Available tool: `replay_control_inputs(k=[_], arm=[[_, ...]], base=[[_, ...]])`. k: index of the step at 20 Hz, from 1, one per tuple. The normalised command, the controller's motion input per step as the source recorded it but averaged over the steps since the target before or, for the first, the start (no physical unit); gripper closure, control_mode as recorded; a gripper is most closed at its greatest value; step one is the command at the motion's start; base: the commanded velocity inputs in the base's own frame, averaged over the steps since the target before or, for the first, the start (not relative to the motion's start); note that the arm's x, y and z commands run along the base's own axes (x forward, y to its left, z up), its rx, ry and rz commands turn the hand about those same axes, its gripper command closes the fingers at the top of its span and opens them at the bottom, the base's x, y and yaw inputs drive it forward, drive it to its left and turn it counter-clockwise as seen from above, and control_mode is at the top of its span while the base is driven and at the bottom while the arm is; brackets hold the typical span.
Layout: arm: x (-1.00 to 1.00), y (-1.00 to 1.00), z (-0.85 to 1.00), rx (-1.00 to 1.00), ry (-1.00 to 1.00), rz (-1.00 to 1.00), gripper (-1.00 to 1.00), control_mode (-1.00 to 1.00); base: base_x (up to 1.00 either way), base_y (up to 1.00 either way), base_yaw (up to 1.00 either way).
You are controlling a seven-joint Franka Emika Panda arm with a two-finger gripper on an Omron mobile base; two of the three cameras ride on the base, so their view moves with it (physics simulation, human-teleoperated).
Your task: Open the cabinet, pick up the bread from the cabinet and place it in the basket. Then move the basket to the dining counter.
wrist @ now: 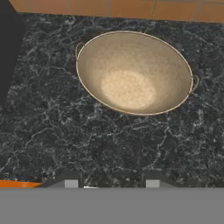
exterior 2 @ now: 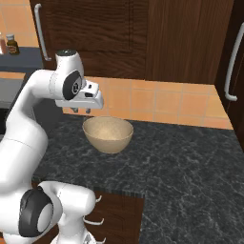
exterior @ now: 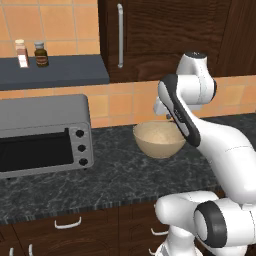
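- Basket first: the round tan-beige bowl-shaped basket (exterior: 159,140) sits upright on the black speckled granite worktop (exterior: 115,175), near the orange tiled wall; its speckled lighter inside holds nothing, and the hand view shows a small loop handle on each side of its rim (wrist: 133,72).
- White arm's two-finger gripper (exterior 2: 81,110) hangs in the air higher than the basket and on the robot's side of it, touching nothing.
- In the hand view the two dark finger tips (wrist: 72,181) stand apart with bare worktop between them, so the fingers are parted and hold nothing.
- Dark brown wood-grain wall cabinet (exterior: 165,35) hangs above the worktop with its tall door closed; its long curved silver bar handle (exterior: 120,35) runs upright near the door's left edge.
- Silver toaster oven (exterior: 45,132) with a dark glass door and three knobs stands on the worktop to the left of the basket, well apart from it.
- Dark grey shelf (exterior: 52,70) on the tiled wall carries two small bottles (exterior: 31,53) side by side.
- Low dark drawers with small white handles (exterior: 67,223) run under the worktop's front edge.
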Motion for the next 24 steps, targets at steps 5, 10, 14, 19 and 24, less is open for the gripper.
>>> replay_control_inputs(k=[5, 10, 14, 19, 24], arm=[[-0.07, 0.15, 0.16, 0.00, -0.16, 0.00, -1.00, -1.00], [0.00, 0.58, 0.61, 0.00, -0.48, 0.00, -1.00, -1.00], [0.00, 0.44, 0.66, 0.00, -0.55, 0.00, -1.00, -1.00], [0.07, 0.28, 0.46, 0.01, -0.56, 0.00, -1.00, -1.00], [0.37, 0.10, 0.23, 0.04, -0.53, -0.01, -1.00, -1.00]], base=[[0.00, 0.00, 0.00], [0.00, 0.00, 0.00], [0.00, 0.00, 0.00], [0.00, 0.00, 0.00], [0.00, 0.00, 0.00]])
